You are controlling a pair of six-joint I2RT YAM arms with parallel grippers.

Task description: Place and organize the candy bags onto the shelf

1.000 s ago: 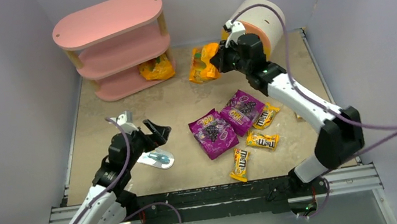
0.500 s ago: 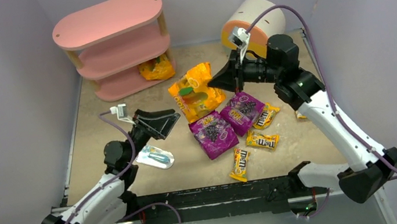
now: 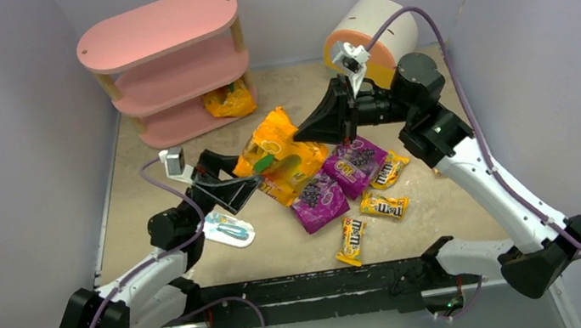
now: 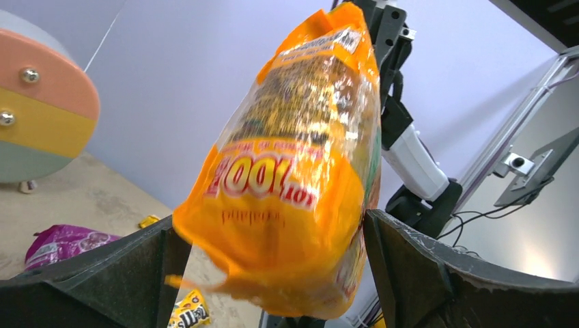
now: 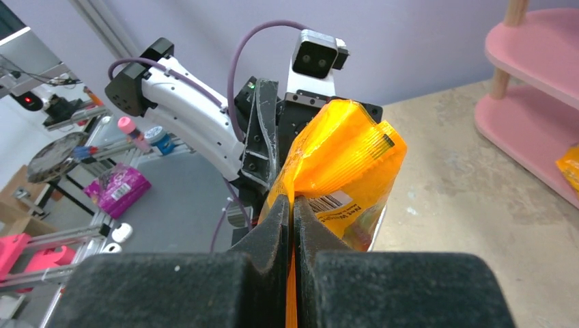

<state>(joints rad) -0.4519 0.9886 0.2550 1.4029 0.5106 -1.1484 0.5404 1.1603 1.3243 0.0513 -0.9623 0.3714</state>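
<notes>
The right gripper (image 5: 291, 205) is clamped tight on one end seam of an orange-yellow candy bag (image 3: 276, 144), which hangs in the air off the front right of the pink three-tier shelf (image 3: 156, 24), well short of it. The left gripper (image 3: 235, 173) is spread wide with a finger on each side of the bag's lower half. In the left wrist view neither finger looks pressed into the packet, so it holds nothing yet.

This reads as a handover to the arm nearer the shelf. To do it well, the left jaws should close over the bulk of the candy rather than the thin crinkled edge. The right should let go only once that grip is firm, since the glossy film will likely slip.

A second orange-yellow bag (image 3: 228, 100) already lies at the right end of the shelf's bottom tier, so this one probably belongs beside it. The purple grape bags (image 3: 313, 195) and M&M's packs (image 3: 385, 205) lie farther out from the shelf, beyond the held bag
</notes>
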